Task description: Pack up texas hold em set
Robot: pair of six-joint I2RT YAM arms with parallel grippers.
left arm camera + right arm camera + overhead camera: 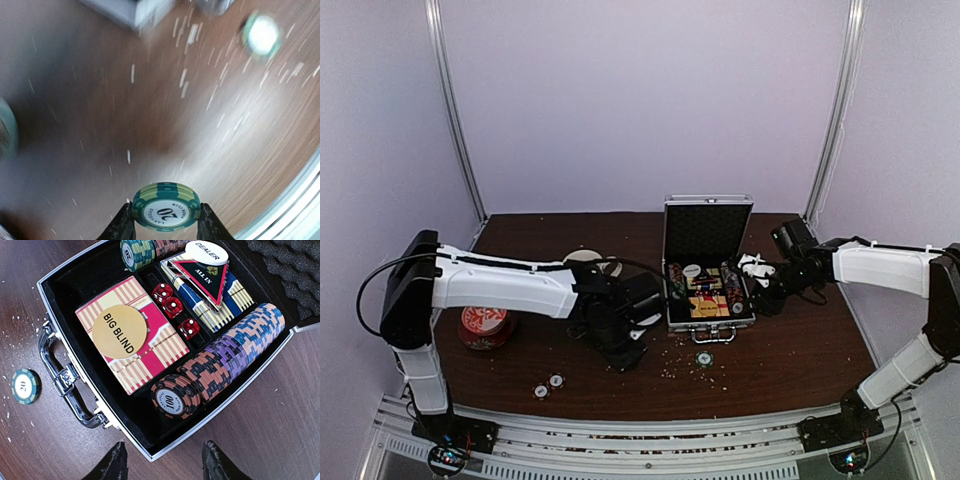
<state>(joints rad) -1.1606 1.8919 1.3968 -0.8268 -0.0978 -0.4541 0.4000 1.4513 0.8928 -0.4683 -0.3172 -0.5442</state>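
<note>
The silver briefcase (pixel 672 322) lies open at mid-table, lid upright. In the right wrist view it (pixel 65 270) holds a long chip row (pixel 235 347), a red card box under a BIG BLIND disc (pixel 120 331), the blue-yellow card box (pixel 235 297), the white dealer button (pixel 206 251) and three red dice (pixel 175 307). My right gripper (pixel 165 460) is open and empty just outside the case's near corner; it also shows in the top view (pixel 763 298). My left gripper (pixel 165 210) is shut on a small stack of green "20" chips (pixel 166 205), above the table left of the case (pixel 620 350).
A loose green chip (pixel 703 359) lies in front of the case's handle (pixel 60 370); it also shows in the wrist views (pixel 25 386) (pixel 261 34). Two more chips (pixel 548 386) lie near the front edge. The red-and-white tin (pixel 485 325) stands at left. White crumbs dot the table.
</note>
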